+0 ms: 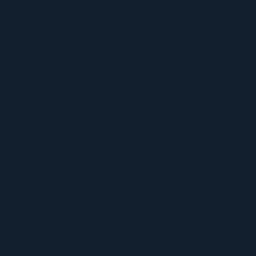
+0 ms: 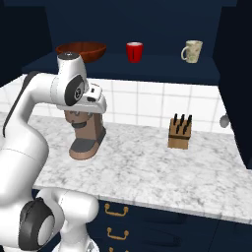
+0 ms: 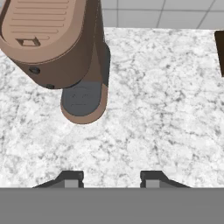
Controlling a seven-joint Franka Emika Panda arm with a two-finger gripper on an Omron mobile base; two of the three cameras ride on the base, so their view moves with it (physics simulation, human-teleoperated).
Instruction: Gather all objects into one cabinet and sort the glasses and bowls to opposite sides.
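In the left base view a flat dark navy panel [image 1: 128, 128] is covering the whole picture.

In the right base view the wooden bowl [image 2: 81, 50] is sitting at the left end of the cabinet shelf [image 2: 157, 65], the red cup [image 2: 134, 51] near its middle, and the cream mug [image 2: 192, 51] toward the right end, each well apart. Below, a brown coffee machine [image 2: 87, 138] and a knife block [image 2: 179, 132] are standing toward the marble surface's [image 2: 162, 177] back edge.

In the hand view the hand [image 3: 111, 178] is hanging over the marble surface with its fingers parted and nothing between them, the coffee machine just ahead of it.
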